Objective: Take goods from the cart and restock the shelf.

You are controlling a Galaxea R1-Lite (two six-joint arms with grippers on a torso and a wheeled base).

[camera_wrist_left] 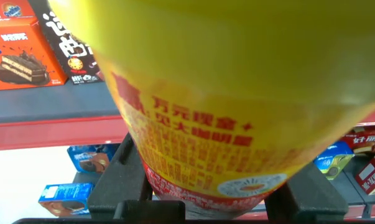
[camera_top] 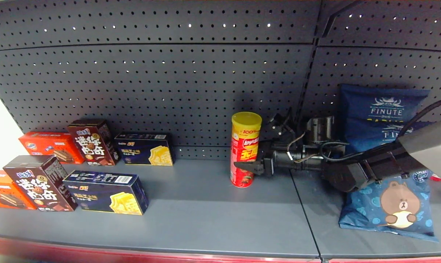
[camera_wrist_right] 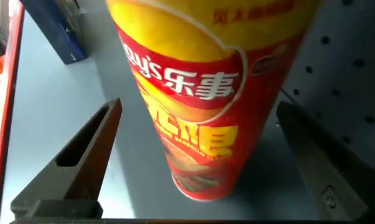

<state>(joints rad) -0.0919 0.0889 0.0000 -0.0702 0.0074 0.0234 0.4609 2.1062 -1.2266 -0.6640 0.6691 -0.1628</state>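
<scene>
A red chips can with a yellow lid (camera_top: 245, 149) stands upright on the grey shelf (camera_top: 206, 212), near the pegboard back wall. My right gripper (camera_top: 248, 163) reaches in from the right and is open around the can's lower half. In the right wrist view its fingers (camera_wrist_right: 81, 168) stand on either side of the can (camera_wrist_right: 199, 106) with gaps between. My left gripper (camera_wrist_left: 212, 196) is shut on a yellow can (camera_wrist_left: 224, 93) with red print, in front of the shelf's red edge.
Several snack boxes (camera_top: 107, 191) in orange, brown and dark blue sit in two rows at the shelf's left. Blue snack bags (camera_top: 388, 204) lie and lean at the right, under my right arm. The shelf's front middle is bare. Lower shelves hold more goods (camera_wrist_left: 66, 198).
</scene>
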